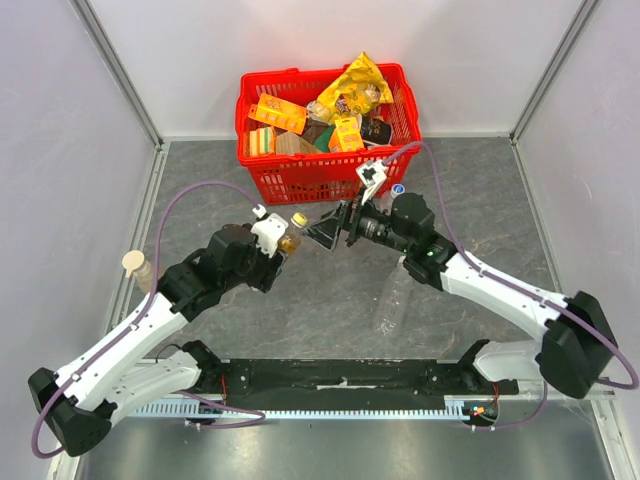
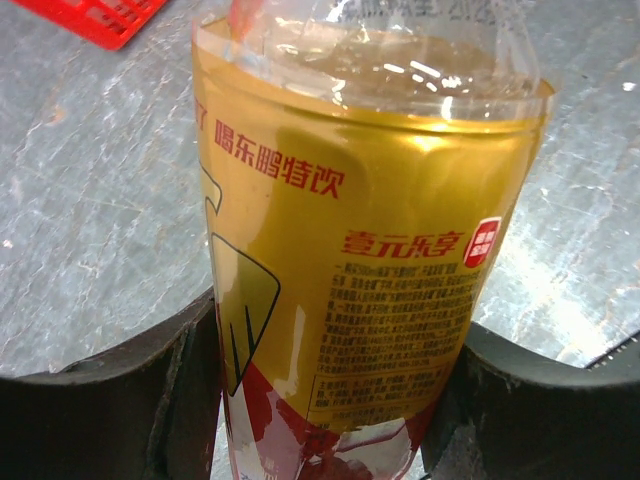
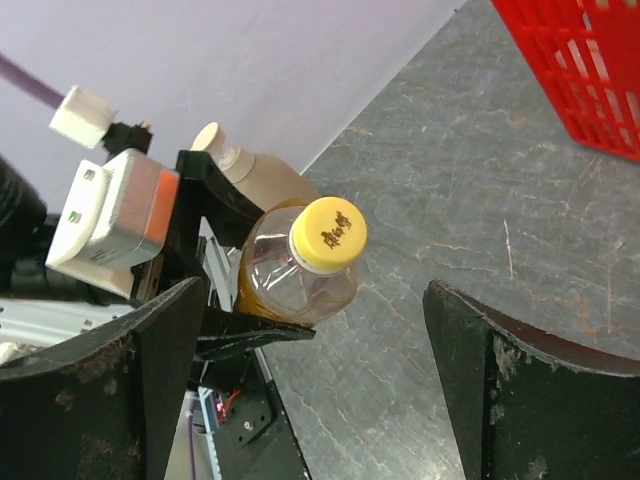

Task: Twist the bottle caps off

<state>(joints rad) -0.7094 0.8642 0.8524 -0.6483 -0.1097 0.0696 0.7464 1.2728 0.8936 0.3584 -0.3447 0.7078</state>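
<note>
My left gripper is shut on a bottle of amber drink with a yellow label and holds it up off the table, its fingers pressing both sides. Its yellow cap points toward my right gripper, which is open a short way in front of the cap. In the right wrist view the yellow cap faces the camera, about midway between the fingers, untouched. A blue cap shows beside the right arm near the basket. A clear bottle lies on the table. No white cap is visible.
A red basket full of packaged goods stands at the back centre. A brownish bottle with a wide beige cap stands at the left edge, also seen behind the held bottle. Grey walls enclose the table.
</note>
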